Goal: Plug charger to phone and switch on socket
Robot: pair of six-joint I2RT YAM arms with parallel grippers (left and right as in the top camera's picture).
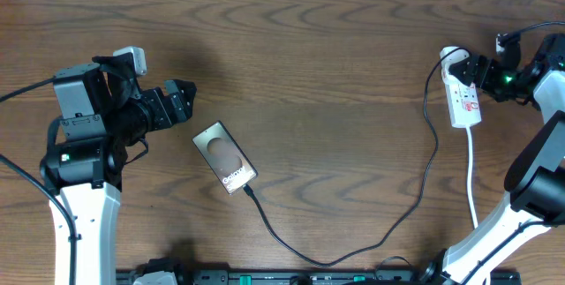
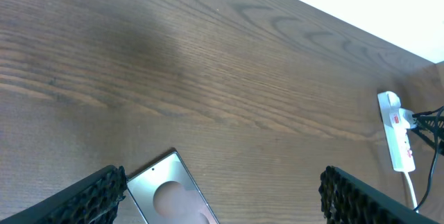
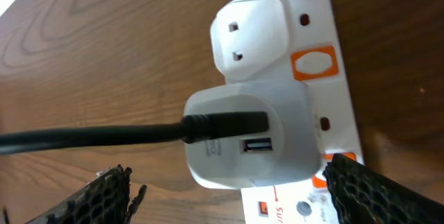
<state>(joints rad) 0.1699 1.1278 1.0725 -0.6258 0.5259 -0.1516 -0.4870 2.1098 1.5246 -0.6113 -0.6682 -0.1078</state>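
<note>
- Brown wood-grain table (image 1: 309, 73) carries all of the items.
- The phone (image 1: 225, 157) lies on a diagonal, left of centre, near the left gripper (image 1: 183, 101) but apart from it.
- The left gripper hangs above the table with its fingers spread wide and nothing between them.
- The charger (image 1: 353, 250) runs from the phone's lower end, loops toward the near edge and climbs to the socket (image 1: 462, 95) at far right. Its tip seems to be seated in the phone, though the overhead view is too small to be sure.
- At the socket, the charger's white plug (image 3: 243, 141) sits in an outlet, beside an orange switch (image 3: 313, 63).
- The right gripper (image 1: 474, 71) is at the socket's far end, fingers wide apart on either side of the plug, gripping nothing.
- A white cord (image 1: 470, 179) leads from the socket toward the near edge.
</note>
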